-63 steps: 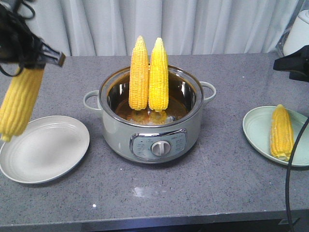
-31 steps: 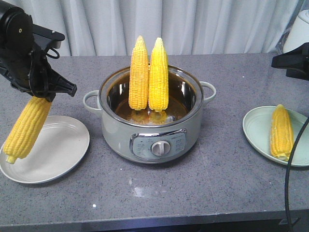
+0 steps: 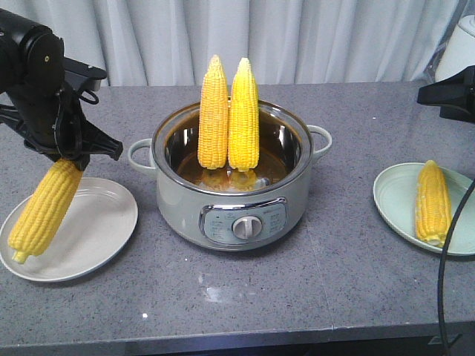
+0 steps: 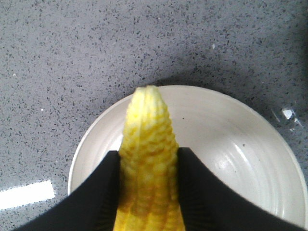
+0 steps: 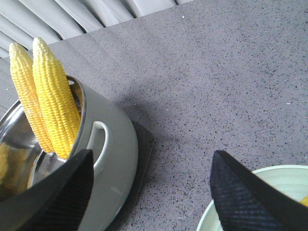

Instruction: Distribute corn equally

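Where the grey speckled worktop [image 3: 334, 289] meets the back of the room, a pale pleated curtain [image 3: 334, 37] closes off the whole rear. A white appliance [image 3: 460, 48] sits at the far right corner. Surface finish: stone-like and glossy, with small light reflections near the front edge.

Left fingers [image 4: 96, 202] are closed on the upper end of one corn cob [image 3: 44, 209] — it hangs tilted, pale tip down, over the white plate [image 3: 96, 230]. Contact between tip and plate cannot be determined.

Centre: a pale green electric pot [image 3: 237, 215] holds two cobs [image 3: 214, 111] standing upright, side by side, against its back wall.

Right: a fourth cob [image 3: 433, 202] lies flat on a light green plate [image 3: 393, 200]. Right fingers [image 5: 240, 197] are spread wide, holding nothing — raised above the worktop near the green plate.
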